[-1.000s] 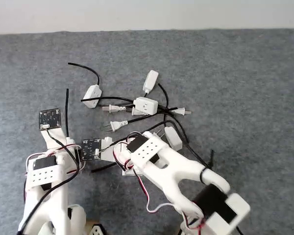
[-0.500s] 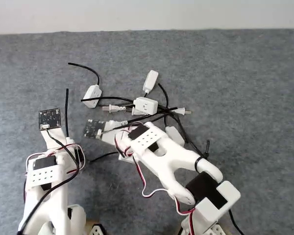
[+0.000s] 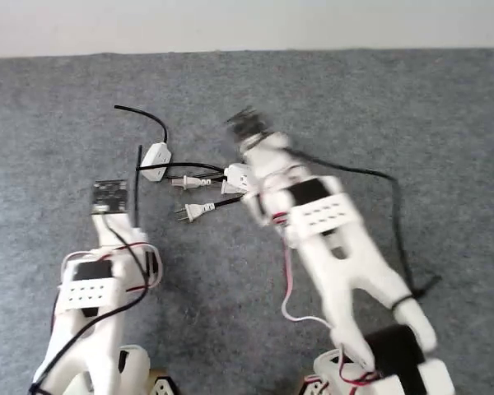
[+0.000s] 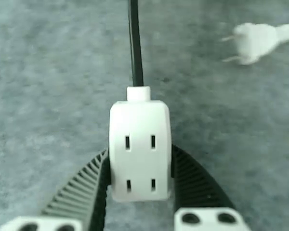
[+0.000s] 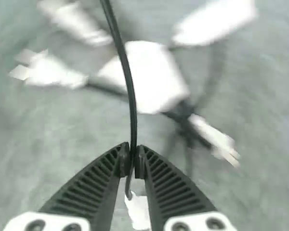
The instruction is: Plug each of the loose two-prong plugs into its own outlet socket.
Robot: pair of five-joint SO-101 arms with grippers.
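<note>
The right arm has swung over from beside the left arm to the tangle of leads. Its right gripper (image 5: 131, 156) is pinched on a thin black cord (image 5: 120, 72), so a lead is probably being dragged clear, and no plug is seated yet. Beyond these jaws lies a smooth white socket block (image 5: 154, 82). The left gripper (image 4: 139, 161), with ribbed black fingers (image 4: 84, 185), clamps a rounded, glossy outlet socket (image 4: 139, 130) between them. A two-prong plug (image 4: 253, 38) rests ahead on felt-like grey matting (image 4: 48, 72).

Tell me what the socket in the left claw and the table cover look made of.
Socket: likely moulded plastic, white and smooth; rounded edges, clean-cut slots, no grain. Table cover: apparently felt or low-pile carpet, grey and matte; fuzzy, mottled texture.
</note>
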